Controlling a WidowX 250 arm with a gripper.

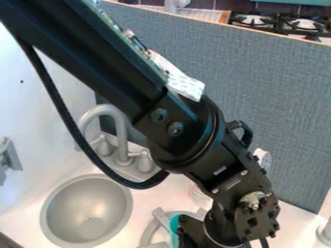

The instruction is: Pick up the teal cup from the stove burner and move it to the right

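Teal object just beside the gripper.

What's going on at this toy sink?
A black robot arm comes in from the upper left over the white counter. Its end effector is low, near the bottom edge, right by a teal object and a grey curved piece. Can't tell if it's gripping anything. The grey basin and faucet are left of it in the picture.
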